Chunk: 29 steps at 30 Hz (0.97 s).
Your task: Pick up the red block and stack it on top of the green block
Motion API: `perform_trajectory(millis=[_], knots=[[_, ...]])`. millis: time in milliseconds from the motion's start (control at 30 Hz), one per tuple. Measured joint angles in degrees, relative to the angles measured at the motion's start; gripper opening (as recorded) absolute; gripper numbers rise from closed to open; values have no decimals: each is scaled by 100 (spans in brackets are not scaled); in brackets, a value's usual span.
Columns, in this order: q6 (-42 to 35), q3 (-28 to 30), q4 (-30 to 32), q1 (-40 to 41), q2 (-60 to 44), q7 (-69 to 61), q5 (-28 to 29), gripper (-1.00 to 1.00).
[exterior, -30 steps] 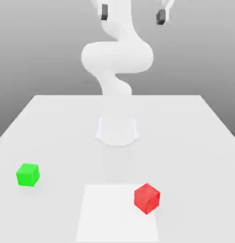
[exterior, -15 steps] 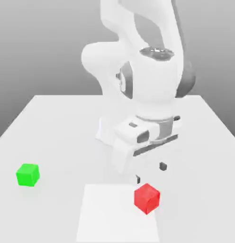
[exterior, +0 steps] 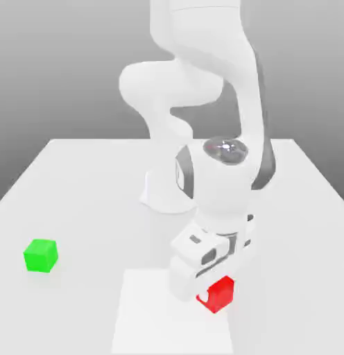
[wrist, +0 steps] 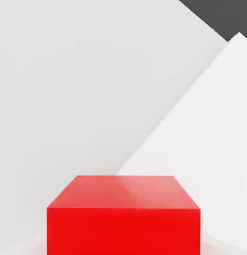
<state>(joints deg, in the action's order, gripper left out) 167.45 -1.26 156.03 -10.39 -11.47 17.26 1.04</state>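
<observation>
Hand Clamps Down on Red Block

The white hand has dropped and now grips the red cube-shaped block at the pale square mat's edge. Lifting looks next; the green cube-shaped block sits beyond the mat.

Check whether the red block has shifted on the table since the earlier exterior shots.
No: the red block sits where it did, over the edge of the white square on the exterior view's right.

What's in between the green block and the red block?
In the exterior view, bare table and then part of the white square lie between the green block and the red block.
</observation>
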Motion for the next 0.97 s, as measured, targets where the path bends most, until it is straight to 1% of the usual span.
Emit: perform_trajectory(millis=[133,167,367,600,667,733,833,867,967], knots=[[-680,-37,116,26,796,-53,-73,-100],[-796,60,133,227,928,62,-61,-100],[-1123,794,149,2004,1289,1491,138,-100],[-1441,1636,160,3721,1628,3126,237,-100],[-1367,1824,153,3998,1543,3377,154,-100],[-1070,1844,136,4022,1219,3278,-94,-100],[-531,1636,110,4109,625,2946,-591,-100],[-386,1558,103,4158,466,2851,-726,100],[-386,1558,103,4159,466,2852,-726,100]])
